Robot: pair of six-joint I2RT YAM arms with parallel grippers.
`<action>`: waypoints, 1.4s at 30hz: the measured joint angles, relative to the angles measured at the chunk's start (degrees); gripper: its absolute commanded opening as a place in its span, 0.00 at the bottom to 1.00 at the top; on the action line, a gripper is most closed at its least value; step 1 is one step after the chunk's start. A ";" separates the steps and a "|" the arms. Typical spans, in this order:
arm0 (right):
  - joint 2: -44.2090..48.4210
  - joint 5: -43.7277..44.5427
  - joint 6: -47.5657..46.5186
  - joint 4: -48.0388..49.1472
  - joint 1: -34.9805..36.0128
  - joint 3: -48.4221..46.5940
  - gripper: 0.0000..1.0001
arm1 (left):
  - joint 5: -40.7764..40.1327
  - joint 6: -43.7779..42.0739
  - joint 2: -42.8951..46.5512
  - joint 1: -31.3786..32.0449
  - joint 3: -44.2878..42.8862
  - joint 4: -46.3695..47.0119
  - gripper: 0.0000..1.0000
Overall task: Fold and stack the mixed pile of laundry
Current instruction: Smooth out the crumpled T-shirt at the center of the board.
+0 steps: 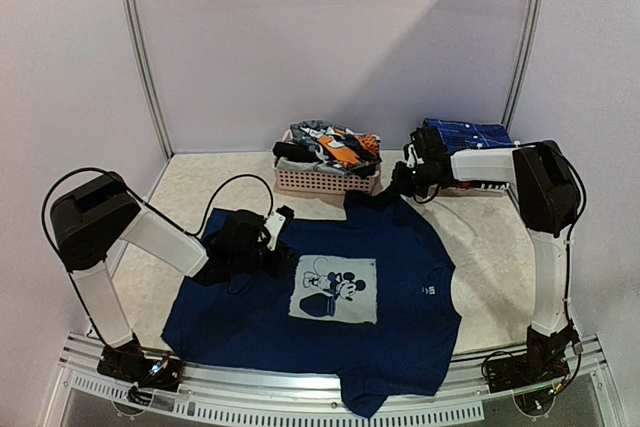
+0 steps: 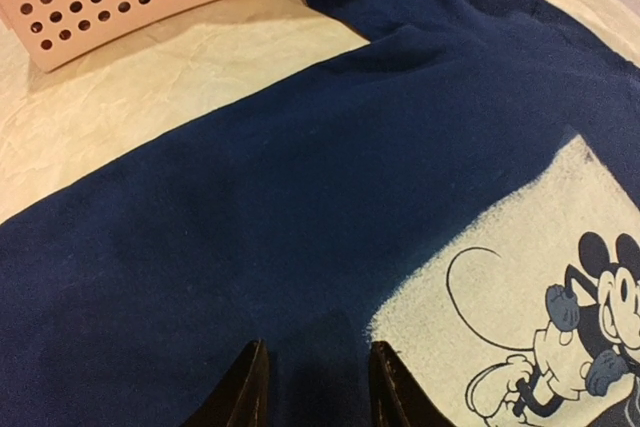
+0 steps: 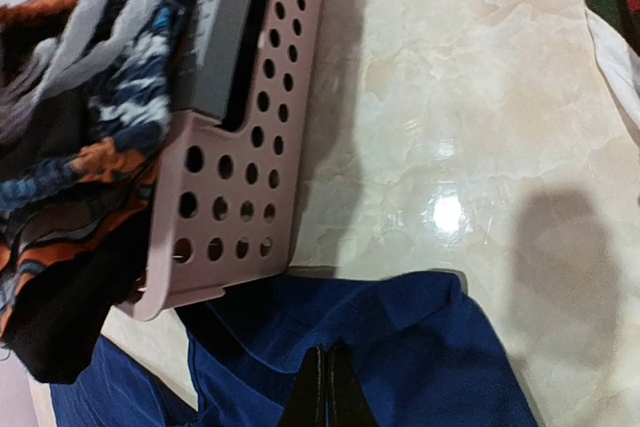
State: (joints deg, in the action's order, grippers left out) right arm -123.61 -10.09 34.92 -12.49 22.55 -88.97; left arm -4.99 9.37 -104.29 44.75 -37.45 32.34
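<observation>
On the pale marbled tabletop point(image 1: 480, 257), the navy cotton T-shirt with a pale cartoon-mouse print point(image 1: 320, 332) lies spread flat, print side up, one sleeve hanging a little over the near edge between the two arm bases. Behind it, at the far side, stands the pale pink perforated plastic basket point(image 1: 330, 185), holding the rest of the mixed laundry pile point(image 1: 335, 147): orange, blue, black and white patterned cloth with grey and dark pieces heaped over the rim. A folded blue denim garment point(image 1: 468, 133) sits to the right of the basket, well apart from the shirt. Left gripper point(image 2: 315, 387): low over the shirt's lower body, just left of the print; fingers stand partly apart with flat navy cloth showing between them. The fingertips show at the bottom of the wrist view, but contact with the cloth cannot be confirmed. Right gripper point(image 3: 325, 392): at the shirt's far edge beside the basket's right corner, jaws closed together on a raised fold of the navy fabric, which bunches up on both sides of the fingers.
</observation>
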 measured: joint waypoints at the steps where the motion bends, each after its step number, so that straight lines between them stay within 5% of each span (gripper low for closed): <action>1: -0.20 -0.15 0.11 -0.02 -0.13 -0.11 0.00 | 0.00 -0.02 0.00 0.00 0.00 0.00 0.35; 9: -1.46 -0.98 1.38 0.04 -1.46 -1.92 0.02 | -0.24 -0.17 0.00 0.00 0.00 -0.02 0.34; 20: -4.33 -2.71 1.51 0.26 -2.03 -5.62 0.22 | -0.76 0.11 2.14 0.07 0.39 -0.57 0.34; 28: -2.38 -1.46 -2.05 -2.01 -2.05 -5.60 0.46 | -2.27 0.59 5.73 0.79 1.57 -2.75 0.34; 34: 6.27 0.02 -4.50 -2.16 -2.08 1.73 0.65 | -4.63 1.60 8.24 0.90 2.40 -5.05 0.34; 42: 17.66 3.54 -4.59 -2.34 -0.04 15.02 0.70 | -8.68 4.26 9.27 0.94 3.45 -8.46 0.33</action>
State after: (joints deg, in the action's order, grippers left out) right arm -105.95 -6.55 30.33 -14.83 22.50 -73.95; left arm -13.67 13.63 -95.02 45.69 -34.00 23.88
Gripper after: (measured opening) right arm 0.694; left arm 0.334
